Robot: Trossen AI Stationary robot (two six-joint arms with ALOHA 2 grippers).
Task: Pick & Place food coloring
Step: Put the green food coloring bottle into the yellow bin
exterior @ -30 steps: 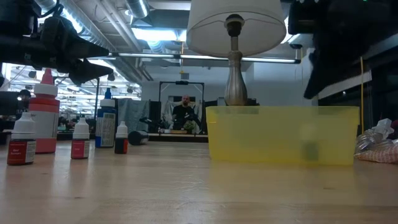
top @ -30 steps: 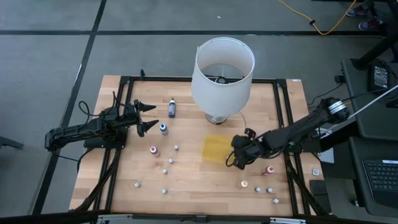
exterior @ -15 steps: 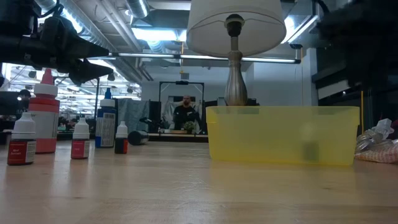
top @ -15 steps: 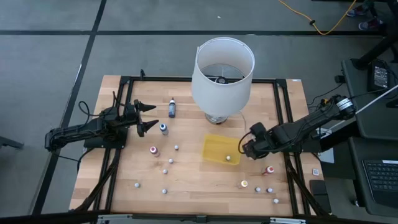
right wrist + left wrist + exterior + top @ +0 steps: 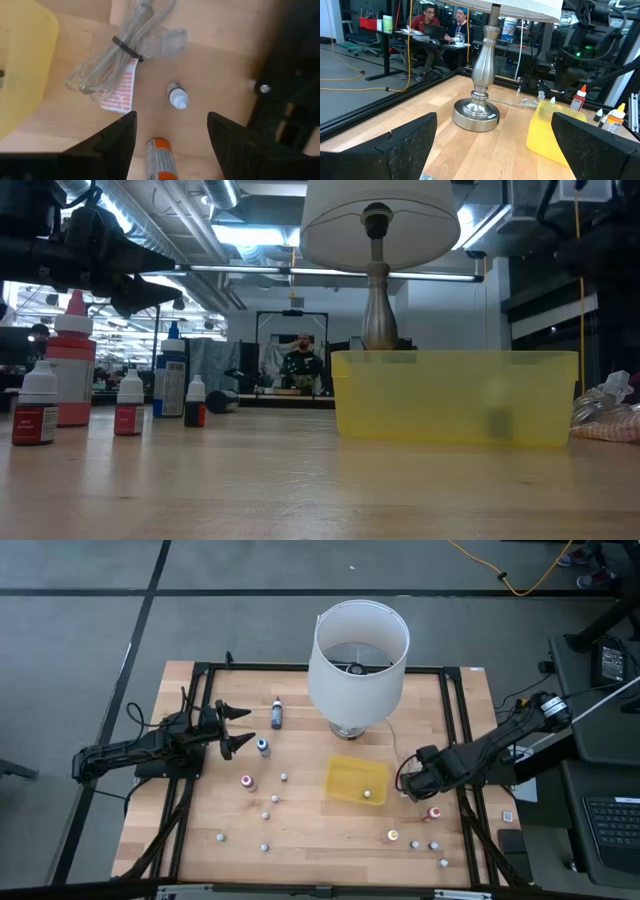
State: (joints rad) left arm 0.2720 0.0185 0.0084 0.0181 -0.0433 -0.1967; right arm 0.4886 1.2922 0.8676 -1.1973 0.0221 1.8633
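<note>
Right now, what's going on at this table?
A two-armed robot is sorting small food coloring bottles into a yellow tray beside a lamp. One bottle already lies in the tray. The right hand sits just off the tray's right side, open and empty, above the table near a red-capped bottle and a bundled clear cord. The left hand waits open at the table's left. Many bottles are scattered over the table.

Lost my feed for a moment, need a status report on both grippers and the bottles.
Left gripper open, waiting left of the white-shaded lamp. Right gripper open, empty, beside the yellow plastic tray. One small bottle in tray, others scattered on table. Nothing blocking.
</note>
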